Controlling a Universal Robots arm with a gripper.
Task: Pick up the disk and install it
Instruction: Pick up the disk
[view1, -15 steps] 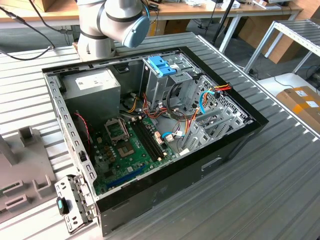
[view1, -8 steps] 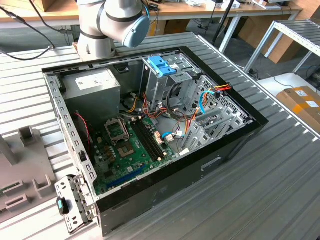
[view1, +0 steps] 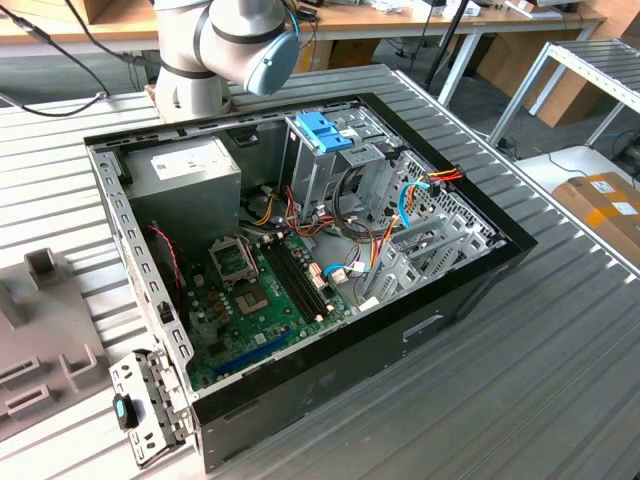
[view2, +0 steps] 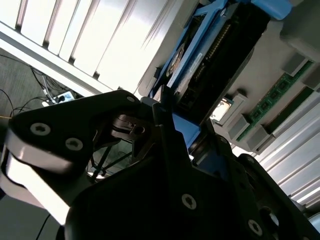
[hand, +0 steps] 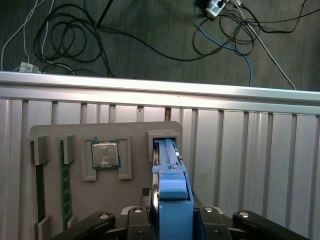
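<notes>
The disk (hand: 170, 170) stands on edge in a slot of a grey parts holder (hand: 135, 135), with its blue plastic bracket facing the camera. In the second wrist view the disk (view2: 210, 55) shows its dark circuit side framed in blue. My gripper (hand: 173, 212) sits over the disk's near end, one black finger pressed against each side of the bracket, shut on it. The open computer case (view1: 300, 250) lies on the slatted table, and its metal drive cage with a blue latch (view1: 322, 130) stands near the back.
The holder also carries a processor chip (hand: 105, 154) and green memory sticks (hand: 64, 185). Just beyond it runs the table's edge (hand: 160, 92), with loose cables (hand: 225, 30) on the floor below. Inside the case are a power-supply box (view1: 185, 175) and the motherboard (view1: 260, 300).
</notes>
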